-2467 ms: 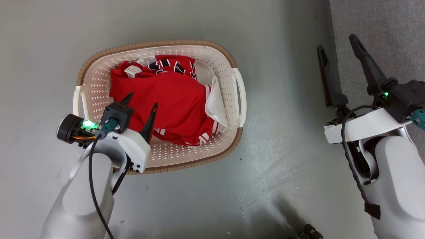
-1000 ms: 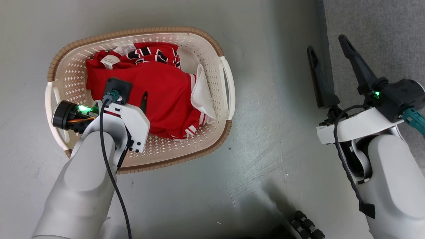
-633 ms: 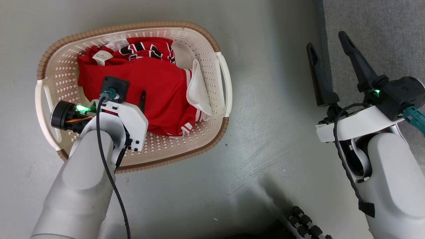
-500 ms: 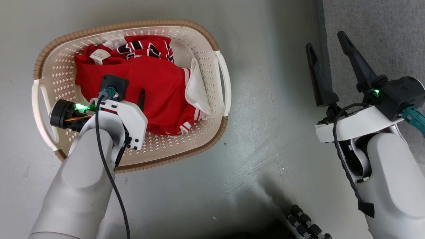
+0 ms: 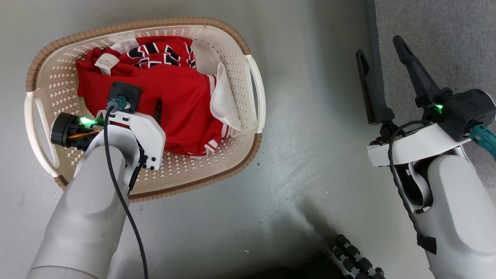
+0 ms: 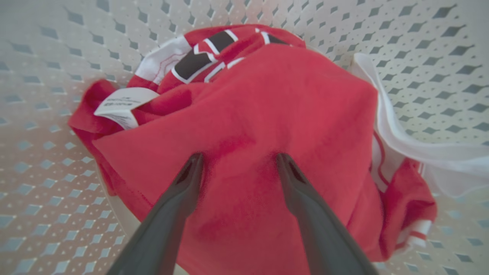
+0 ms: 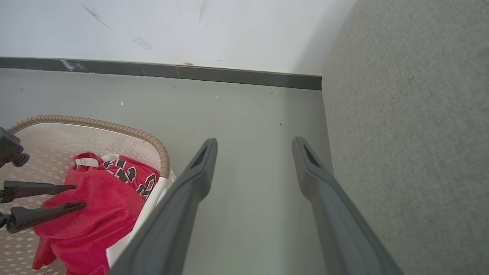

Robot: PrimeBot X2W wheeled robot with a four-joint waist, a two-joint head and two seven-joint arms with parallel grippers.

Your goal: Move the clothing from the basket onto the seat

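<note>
Left wrist view: left gripper (image 6: 238, 157) spread wide, 2 fingertips touching the clothing (image 6: 290, 99) in the basket (image 5: 182, 174).
Since earlier it has sunk deeper; right gripper (image 5: 378, 45) hangs wide by the seat (image 5: 445, 31), slightly lower.

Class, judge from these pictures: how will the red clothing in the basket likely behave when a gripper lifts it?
Probably floppy: the clothing lies crumpled in folds, so it should drape and sag. Likely light, being thin fabric. The loose white panel may trail or snag on the basket wall.
</note>
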